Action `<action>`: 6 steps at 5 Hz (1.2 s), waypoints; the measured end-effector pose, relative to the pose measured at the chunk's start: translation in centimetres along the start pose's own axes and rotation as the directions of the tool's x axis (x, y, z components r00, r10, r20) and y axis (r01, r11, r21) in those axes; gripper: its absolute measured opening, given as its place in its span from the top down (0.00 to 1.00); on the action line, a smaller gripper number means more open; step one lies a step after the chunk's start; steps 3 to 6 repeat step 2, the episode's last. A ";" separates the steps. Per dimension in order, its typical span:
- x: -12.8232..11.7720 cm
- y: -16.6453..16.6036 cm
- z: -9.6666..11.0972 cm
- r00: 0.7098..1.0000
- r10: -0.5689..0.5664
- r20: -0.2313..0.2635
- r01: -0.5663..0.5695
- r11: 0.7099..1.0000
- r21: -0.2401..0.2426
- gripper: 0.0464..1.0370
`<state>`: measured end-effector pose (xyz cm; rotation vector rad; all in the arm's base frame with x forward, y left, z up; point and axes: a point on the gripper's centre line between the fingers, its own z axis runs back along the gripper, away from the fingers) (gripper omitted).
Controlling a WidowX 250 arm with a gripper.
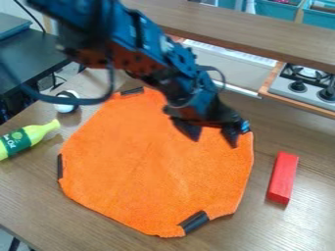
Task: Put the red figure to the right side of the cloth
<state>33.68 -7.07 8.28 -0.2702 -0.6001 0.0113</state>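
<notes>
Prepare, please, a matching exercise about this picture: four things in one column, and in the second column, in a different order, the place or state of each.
1. red block
2. cloth
3. bottle
4. gripper

A. above the cloth's upper right part
B. lying at the left edge of the view
C. just to the right of the cloth
D. orange and spread out

Pairs: 1-C, 2-D, 3-B, 4-A

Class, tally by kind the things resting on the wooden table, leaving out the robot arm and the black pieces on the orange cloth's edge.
Orange octagonal-looking fabric cloth: 1
Red rectangular block: 1
Yellow-green bottle with a dark green label: 1
White-and-black rounded object: 1
Total: 4
</notes>
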 end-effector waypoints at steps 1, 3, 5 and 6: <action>-2.8 5.1 1.4 0.968 -0.037 -0.250 0.050 0.998 0.046 0.04; -5.2 7.8 1.1 0.861 -0.127 -0.493 0.155 0.988 0.016 0.04; -5.2 7.8 1.1 0.861 -0.127 -0.493 0.155 0.988 0.016 0.04; -5.2 7.8 1.1 0.861 -0.127 -0.493 0.155 0.988 0.016 0.04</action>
